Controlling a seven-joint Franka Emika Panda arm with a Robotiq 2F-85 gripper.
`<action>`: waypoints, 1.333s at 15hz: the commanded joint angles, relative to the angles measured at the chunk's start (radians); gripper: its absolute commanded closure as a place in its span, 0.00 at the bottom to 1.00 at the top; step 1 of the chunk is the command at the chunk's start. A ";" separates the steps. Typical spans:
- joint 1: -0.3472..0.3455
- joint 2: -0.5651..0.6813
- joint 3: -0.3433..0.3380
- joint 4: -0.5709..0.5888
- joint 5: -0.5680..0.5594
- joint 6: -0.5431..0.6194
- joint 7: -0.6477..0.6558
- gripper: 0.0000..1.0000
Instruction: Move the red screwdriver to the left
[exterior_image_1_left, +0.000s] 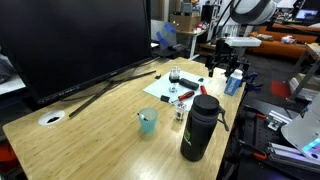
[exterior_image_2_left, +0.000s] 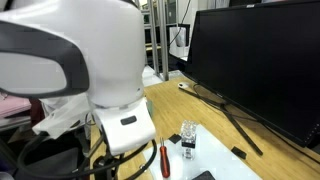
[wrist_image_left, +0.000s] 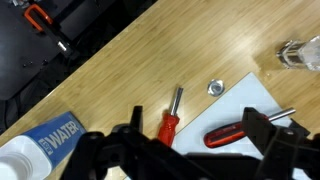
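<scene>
Black Robotiq gripper (wrist_image_left: 193, 125) hangs over the light wooden table (wrist_image_left: 120, 70), jaws spread wide, nothing held. The red screwdriver (wrist_image_left: 171, 122), a small slim tool with a red plastic handle and thin metal shaft, lies flat on bare wood below it. In the wrist view it shows between the two fingers, nearer one than the other. Its long axis runs nearly straight up the wrist picture, with the shaft tip pointing away from the gripper, a small silver hex nut (wrist_image_left: 214, 87) off to its right. That is roughly across the line the fingers close along, so a straight drop should pinch the handle. A thicker red-and-black-handled tool (wrist_image_left: 232, 132) lies just beside it on a white paper sheet (wrist_image_left: 262, 92), probably not the target. The gripper is well above the table.
</scene>
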 joint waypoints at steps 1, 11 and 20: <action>-0.005 0.020 0.000 0.004 0.004 0.009 -0.001 0.00; -0.008 0.084 -0.036 0.015 0.134 0.130 -0.057 0.00; -0.018 0.347 -0.065 0.088 0.252 0.241 -0.135 0.00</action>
